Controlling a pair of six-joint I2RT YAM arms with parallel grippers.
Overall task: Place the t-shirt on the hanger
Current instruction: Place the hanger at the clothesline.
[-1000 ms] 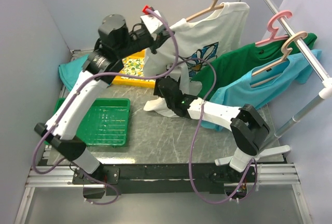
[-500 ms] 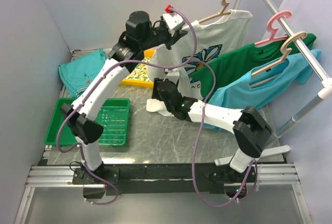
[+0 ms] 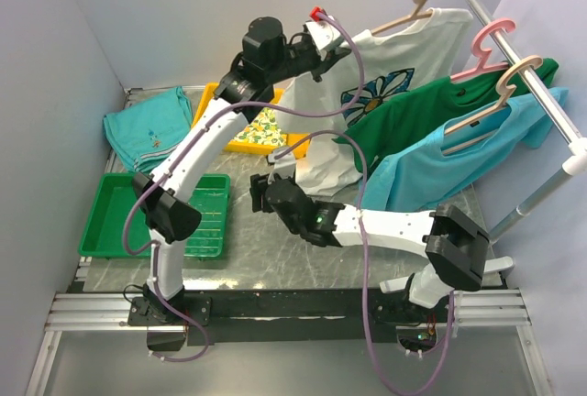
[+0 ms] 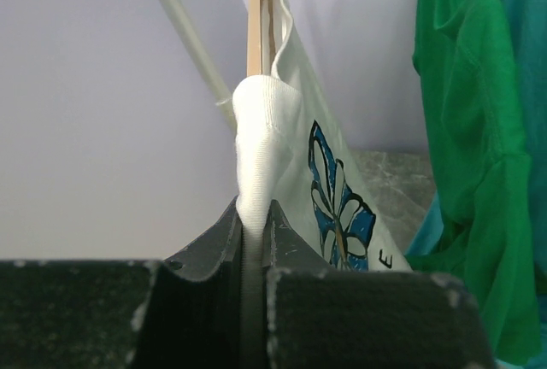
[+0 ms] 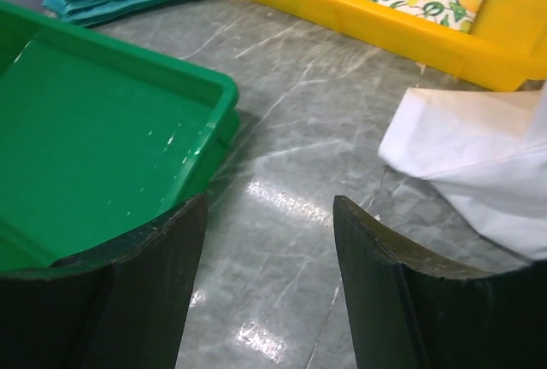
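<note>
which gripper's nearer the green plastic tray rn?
Right. The right gripper hovers open just beside the green plastic tray; the left gripper is high at the back, shut on the white daisy-print t-shirt.

Most likely a robotics lab test cell: plain lilac walls (image 3: 73, 48) box in a grey stone-look table (image 3: 275, 231). Two cabled robot arms (image 3: 385, 226) are bolted to an aluminium rail (image 3: 92, 309), beside a clothes rack (image 3: 561, 116), a green tray (image 3: 115, 217) and a yellow tray (image 3: 248, 148).

A green plastic tray (image 3: 115, 217) is lying near a folded teal cloth (image 3: 147, 130) and a yellow plastic tray (image 5: 367, 20).
</note>
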